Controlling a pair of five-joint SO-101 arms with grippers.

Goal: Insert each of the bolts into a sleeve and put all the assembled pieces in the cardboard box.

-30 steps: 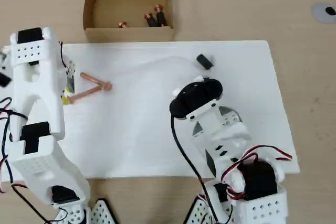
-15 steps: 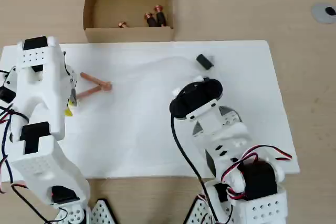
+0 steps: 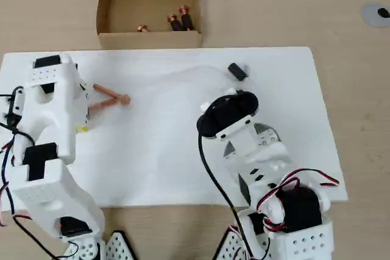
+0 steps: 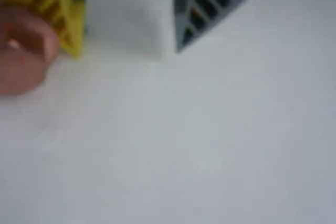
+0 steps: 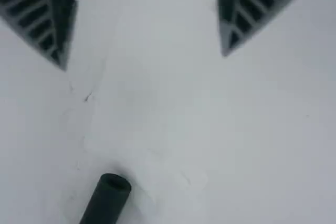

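Two copper bolts lie crossed on the white mat point(image 3: 158, 144) at the left, one bolt point(image 3: 111, 93) farther back and the other bolt point(image 3: 102, 105) running under my left arm point(image 3: 55, 95). In the left wrist view my left gripper point(image 4: 126, 51) is open low over the mat, and a copper bolt end point(image 4: 21, 59) sits outside its yellow finger point(image 4: 52, 3). My right gripper point(image 5: 143, 60) is open wide above the mat, short of the black sleeve point(image 5: 107, 200). That sleeve point(image 3: 237, 71) lies just beyond the right arm point(image 3: 228, 114). The cardboard box point(image 3: 105, 10) holds assembled pieces point(image 3: 180, 19).
The box stands past the mat's far edge, on the wooden table point(image 3: 341, 22). A small grey disc point(image 3: 376, 14) lies at the far right. Bare mat stretches between the two arms.
My left arm has swung nearer and slightly right, now covering the end of the nearer bolt. The right arm, the sleeve and the bolts have stayed put.
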